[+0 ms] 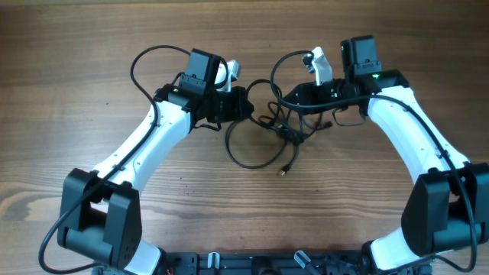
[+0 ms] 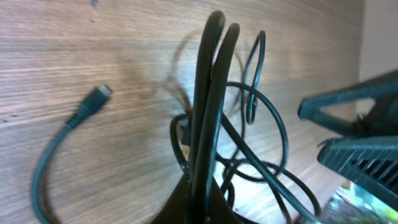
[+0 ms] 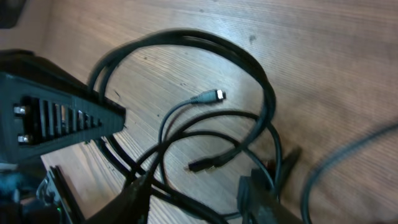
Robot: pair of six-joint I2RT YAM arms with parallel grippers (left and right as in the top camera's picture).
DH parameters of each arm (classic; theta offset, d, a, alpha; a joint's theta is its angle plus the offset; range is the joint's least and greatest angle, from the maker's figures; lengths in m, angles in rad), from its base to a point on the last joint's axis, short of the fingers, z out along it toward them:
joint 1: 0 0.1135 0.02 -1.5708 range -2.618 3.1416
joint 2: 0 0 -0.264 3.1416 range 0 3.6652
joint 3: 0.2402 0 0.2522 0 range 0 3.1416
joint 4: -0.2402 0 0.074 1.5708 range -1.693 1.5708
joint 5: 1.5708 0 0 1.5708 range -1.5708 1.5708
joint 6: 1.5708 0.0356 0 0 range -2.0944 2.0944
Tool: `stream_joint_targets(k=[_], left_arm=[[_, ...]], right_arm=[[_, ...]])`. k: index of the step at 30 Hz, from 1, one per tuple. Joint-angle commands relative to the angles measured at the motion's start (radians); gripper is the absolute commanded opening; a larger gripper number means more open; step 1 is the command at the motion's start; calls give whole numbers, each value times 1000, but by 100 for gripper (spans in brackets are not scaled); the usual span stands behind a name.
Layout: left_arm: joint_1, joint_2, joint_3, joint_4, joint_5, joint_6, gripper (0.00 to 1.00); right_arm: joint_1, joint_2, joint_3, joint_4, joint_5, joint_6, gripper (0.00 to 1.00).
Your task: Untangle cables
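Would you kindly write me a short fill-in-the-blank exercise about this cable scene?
The cables lie on a ___ table. They sit ___ the left gripper and the right gripper. The left gripper pinches ___ cable strands side by side.
Missing words: wooden; between; two.

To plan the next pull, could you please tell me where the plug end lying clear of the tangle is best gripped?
Probably the cord just behind the plug end, from straight above: it lies flat on the table, apart from the tangle, with open wood either side.
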Motion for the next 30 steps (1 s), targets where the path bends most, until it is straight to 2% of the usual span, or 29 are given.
stream_joint_targets(k=[1,5,9,11,12,14,16,17,19,21,22,25,27,29,30], left_arm=[[0,-11,5,4,-72,19,4],[0,-11,5,0,-109,-12,4],[0,-11,5,0,-109,-30,4],[0,-11,5,0,-109,-29,4],[0,-11,5,0,-109,-29,4],[0,-11,5,0,-109,-29,4],[0,-11,5,0,-113,-29,4],[0,-11,5,0,-117,-29,4],[0,-11,5,0,-121,-29,4],[0,-11,5,-3,-121,-29,4],[0,-11,5,-5,-121,-29,4],[0,-11,5,-19,-140,-30,4],[0,-11,5,-27,-150,-30,4],[0,-11,5,-26,-150,-30,4],[0,-11,5,-26,-151,-30,4]], right_arm=[[48,19,11,-11,26,65,45],[108,29,11,21,29,184,52],[145,72,11,23,29,198,53],[151,105,11,23,29,197,43],[151,116,11,24,28,198,30],[144,119,12,37,16,199,12],[134,105,23,49,-27,198,4],[124,92,36,51,-52,198,4],[104,55,76,52,-148,198,4],[60,-36,116,99,-396,201,4],[50,-54,116,113,-440,210,4],[-28,-152,116,182,-641,283,4],[-88,-192,116,268,-763,367,4],[-142,-209,116,407,-872,510,4],[-173,-210,116,517,-919,631,4]])
